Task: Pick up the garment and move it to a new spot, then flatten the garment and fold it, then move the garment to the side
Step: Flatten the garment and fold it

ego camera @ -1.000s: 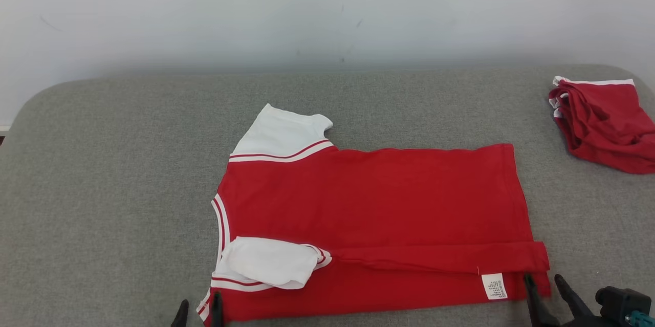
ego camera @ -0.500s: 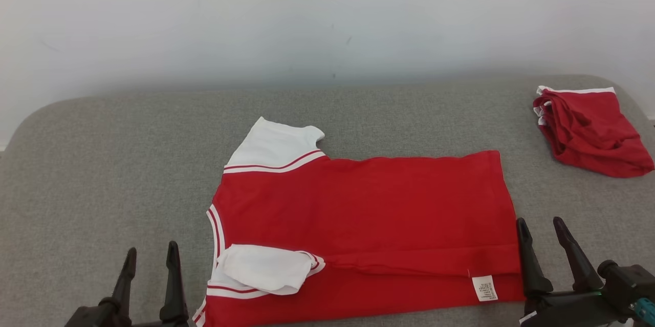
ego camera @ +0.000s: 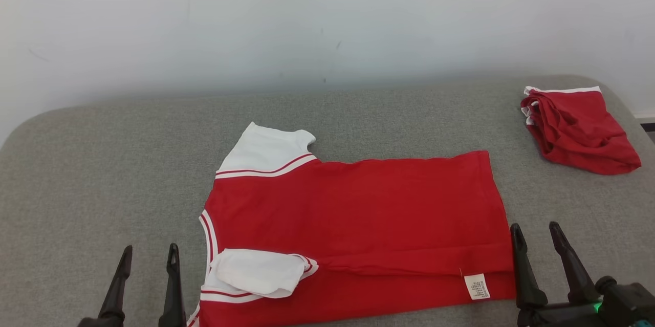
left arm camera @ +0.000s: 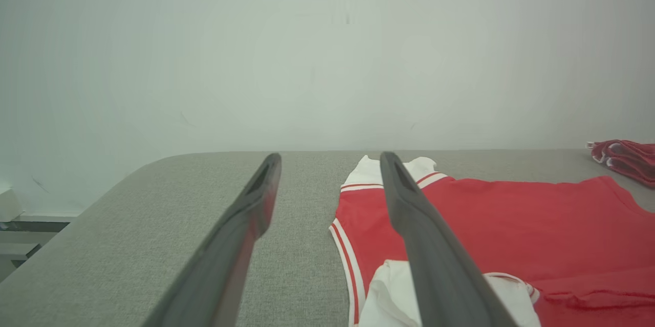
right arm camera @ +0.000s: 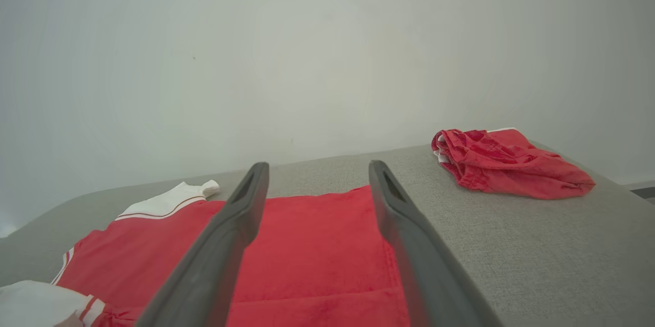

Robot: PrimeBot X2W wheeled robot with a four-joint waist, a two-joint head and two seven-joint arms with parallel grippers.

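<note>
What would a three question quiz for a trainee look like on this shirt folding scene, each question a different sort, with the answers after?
1. True or false: the left gripper and right gripper are both shut on the red shirt.
2. Where on the grey surface does the crumpled red pile lie? A near left; B far right; C on the shirt.
3. Fill in: the shirt's far sleeve is ___ in colour.
Key: 1 false, both stand open, holding nothing. 2 B. 3 white.

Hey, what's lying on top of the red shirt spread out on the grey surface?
Its near white sleeve and near side edge are folded over onto the red shirt. Whatever they cover underneath is hidden.
</note>
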